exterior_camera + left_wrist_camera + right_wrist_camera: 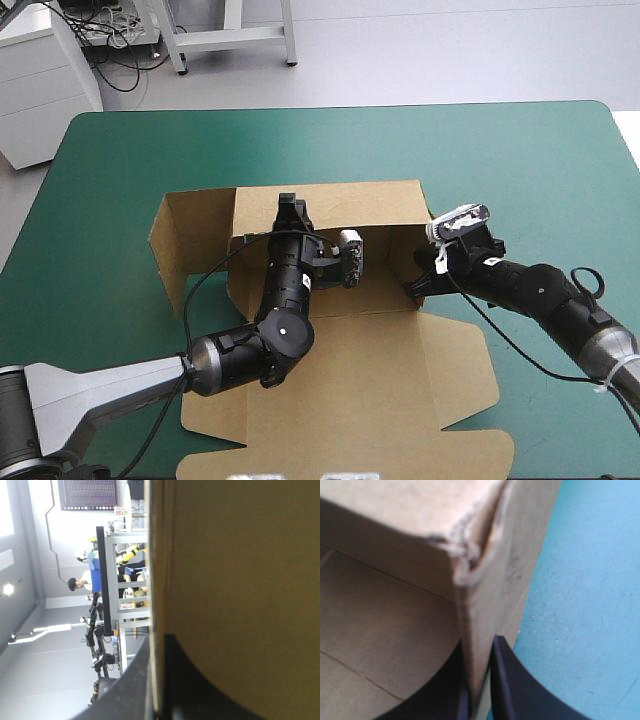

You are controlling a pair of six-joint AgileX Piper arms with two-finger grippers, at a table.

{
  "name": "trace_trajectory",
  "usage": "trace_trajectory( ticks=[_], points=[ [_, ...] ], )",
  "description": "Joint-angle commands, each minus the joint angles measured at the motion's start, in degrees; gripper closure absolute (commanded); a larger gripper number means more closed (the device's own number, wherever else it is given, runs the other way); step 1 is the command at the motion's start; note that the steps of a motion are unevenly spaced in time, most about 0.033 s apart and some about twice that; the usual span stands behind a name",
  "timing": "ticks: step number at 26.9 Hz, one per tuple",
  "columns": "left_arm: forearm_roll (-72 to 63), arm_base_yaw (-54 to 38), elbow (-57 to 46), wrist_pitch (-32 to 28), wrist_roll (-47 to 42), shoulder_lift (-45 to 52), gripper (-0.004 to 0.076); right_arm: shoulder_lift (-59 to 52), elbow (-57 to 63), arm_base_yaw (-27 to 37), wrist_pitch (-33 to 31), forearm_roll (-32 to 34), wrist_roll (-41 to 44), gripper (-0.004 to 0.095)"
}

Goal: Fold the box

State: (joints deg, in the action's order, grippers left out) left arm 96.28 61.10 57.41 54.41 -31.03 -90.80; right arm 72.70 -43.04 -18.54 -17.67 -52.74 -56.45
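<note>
Flat lid panel (350,400) of brown box (385,270) nearest, reaching table's near edge; walled part beyond it, mid-table on teal-green cover (100,180). Long axis runs near to far. Far wall (340,205) upright, left flap (190,245) splayed outward. Left arm (270,340) lies over tray floor, hiding part of it. Left gripper (290,208) clenched on far wall's top edge, board between black fingers (200,690). Right gripper (420,285) pinches near corner of right wall (520,540), all but closed on board.

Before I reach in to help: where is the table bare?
Bare: the teal-green cover between the box and the far edge, and the far right corner. Crowded: mid-table, where the left gripper and right gripper clamp box walls; the lid fills the near side.
</note>
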Motion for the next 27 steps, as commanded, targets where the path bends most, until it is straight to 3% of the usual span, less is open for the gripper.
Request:
trace_trajectory(
  ticks=[1, 8, 11, 15, 17, 23, 27],
  points=[
    [6.4, 0.4, 1.6, 1.3, -0.8, 2.0, 0.0756, -1.9, -1.5, -0.1, -0.5, -1.6, -1.7, 0.0922],
    [6.4, 0.4, 1.6, 1.3, -0.8, 2.0, 0.0736, -1.9, -1.5, -0.1, -0.2, -1.6, -1.7, 0.0926],
    [6.4, 0.4, 1.6, 0.8, -0.8, 2.0, 0.0628, -1.9, -1.5, -0.1, -0.4, -1.6, -1.7, 0.0926],
    [6.4, 0.4, 1.6, 0.7, -0.8, 2.0, 0.0375, -1.9, -1.5, -0.1, -0.6, -1.6, -1.9, 0.0926],
    [6.4, 0.4, 1.6, 0.8, -1.0, 2.0, 0.0290, -1.9, -1.5, -0.1, -0.6, -1.6, -1.9, 0.0926],
    [6.4, 1.0, 1.6, 1.4, -1.0, 2.0, 0.0285, -1.9, -1.5, -0.1, 0.5, -1.6, -1.9, 0.0926],
    [6.4, 6.6, 1.6, 8.0, -1.9, 2.0, 0.0285, -1.5, -1.8, -0.1, 10.3, -1.6, -1.9, 0.0926]
  ],
)
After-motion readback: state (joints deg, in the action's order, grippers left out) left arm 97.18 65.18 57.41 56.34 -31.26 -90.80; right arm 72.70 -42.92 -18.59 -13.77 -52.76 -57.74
